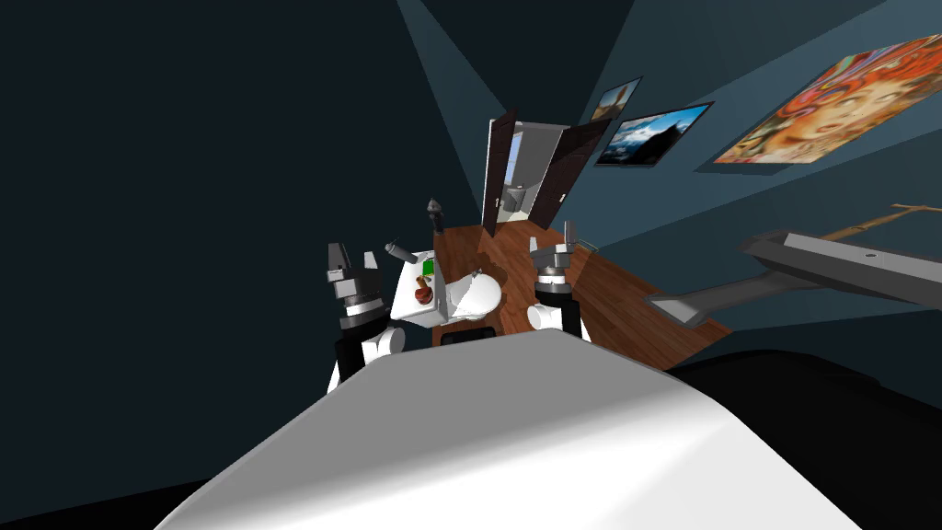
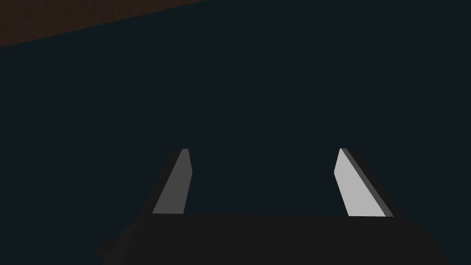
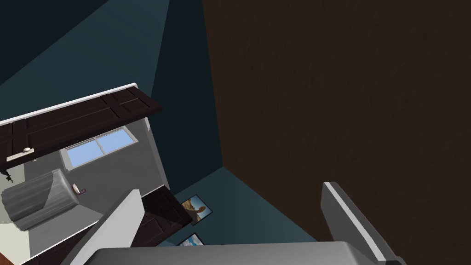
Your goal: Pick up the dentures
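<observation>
Either side of the white stand [image 1: 405,308], the left gripper [image 1: 352,259] and right gripper [image 1: 552,237] are hovering raised, fingers spread wide and holding nothing. On the stand a small reddish lump, I'm guessing the dentures [image 1: 423,293], is lying untouched, so reaching, gripping and lifting are all waiting

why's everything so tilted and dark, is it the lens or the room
Head view: the wide lens splays the walls and rolls everything, so the wood floor slants; the white foreground is the brightest patch. Left wrist view: dim, the left gripper faces a flat dark surface, fingers open, one lit brighter. Right wrist view: rolled too, a bright window beyond the doorway.
</observation>
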Controlling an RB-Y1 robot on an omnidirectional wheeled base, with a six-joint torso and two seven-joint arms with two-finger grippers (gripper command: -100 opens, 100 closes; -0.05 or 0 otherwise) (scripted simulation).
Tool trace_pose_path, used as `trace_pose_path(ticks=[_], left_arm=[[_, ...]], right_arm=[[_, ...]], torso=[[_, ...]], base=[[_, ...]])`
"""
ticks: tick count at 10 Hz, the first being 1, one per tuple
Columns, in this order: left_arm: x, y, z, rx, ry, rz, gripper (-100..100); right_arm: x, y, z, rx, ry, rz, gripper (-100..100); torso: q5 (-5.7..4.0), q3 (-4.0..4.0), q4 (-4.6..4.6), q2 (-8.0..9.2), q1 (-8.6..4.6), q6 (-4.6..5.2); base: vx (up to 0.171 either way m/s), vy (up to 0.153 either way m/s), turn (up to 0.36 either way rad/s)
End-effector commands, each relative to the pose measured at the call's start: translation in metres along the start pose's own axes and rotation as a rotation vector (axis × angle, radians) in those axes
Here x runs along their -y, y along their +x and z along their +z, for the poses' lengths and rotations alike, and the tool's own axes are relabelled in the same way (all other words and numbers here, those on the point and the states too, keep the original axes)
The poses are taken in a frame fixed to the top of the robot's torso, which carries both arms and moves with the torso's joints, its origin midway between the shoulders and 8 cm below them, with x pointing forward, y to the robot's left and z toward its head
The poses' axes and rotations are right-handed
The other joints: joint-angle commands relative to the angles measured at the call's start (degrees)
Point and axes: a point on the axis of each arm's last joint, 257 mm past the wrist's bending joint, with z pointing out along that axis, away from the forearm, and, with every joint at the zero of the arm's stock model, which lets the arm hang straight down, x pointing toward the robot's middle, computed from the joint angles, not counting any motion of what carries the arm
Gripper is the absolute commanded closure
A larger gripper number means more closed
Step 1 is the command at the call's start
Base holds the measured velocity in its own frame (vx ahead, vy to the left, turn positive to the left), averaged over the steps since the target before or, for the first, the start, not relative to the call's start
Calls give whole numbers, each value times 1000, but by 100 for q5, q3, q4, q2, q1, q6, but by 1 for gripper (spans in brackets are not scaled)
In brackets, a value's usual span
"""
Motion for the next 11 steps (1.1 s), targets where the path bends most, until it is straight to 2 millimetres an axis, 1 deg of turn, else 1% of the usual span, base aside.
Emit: trace_pose_path(ticks=[1,4,5,6,7,8,9,10,11], left_arm=[[-5,6,-1,-33,-18,2,-100],[-18,21,-6,-97,-72,-12,-100],[-26,30,-10,-129,-106,-28,-100],[-30,35,-13,-144,-126,-38,-100],[-39,45,-19,-175,-168,-61,-100],[-44,50,-23,-189,-191,-73,-100],[-55,61,-31,-216,-242,-96,-100],[-55,61,-31,-216,-242,-96,-100],[-61,66,-35,-229,-270,-107,-100]], right_arm=[[0,0,0,0,0,0,0],[0,0,0,0,0,0,0],[0,0,0,0,0,0,0],[0,0,0,0,0,0,0],[0,0,0,0,0,0,0],[0,0,0,0,0,0,0],[0,0,0,0,0,0,0],[0,0,0,0,0,0,0],[0,0,0,0,0,0,0]], torso=[[0,0,0,0,0,0],[0,8,3,15,2,-1],[1,11,4,19,4,0],[1,15,6,26,2,-1],[0,19,7,34,1,0],[1,22,8,38,3,-1],[1,21,8,36,2,0],[2,22,8,39,8,-1],[1,19,8,32,5,1]], base=[[-12,1,21],[-41,3,42],[-73,3,69],[-94,0,79],[-105,10,123],[-86,9,69],[-96,24,75],[-74,14,33],[-42,9,28]])
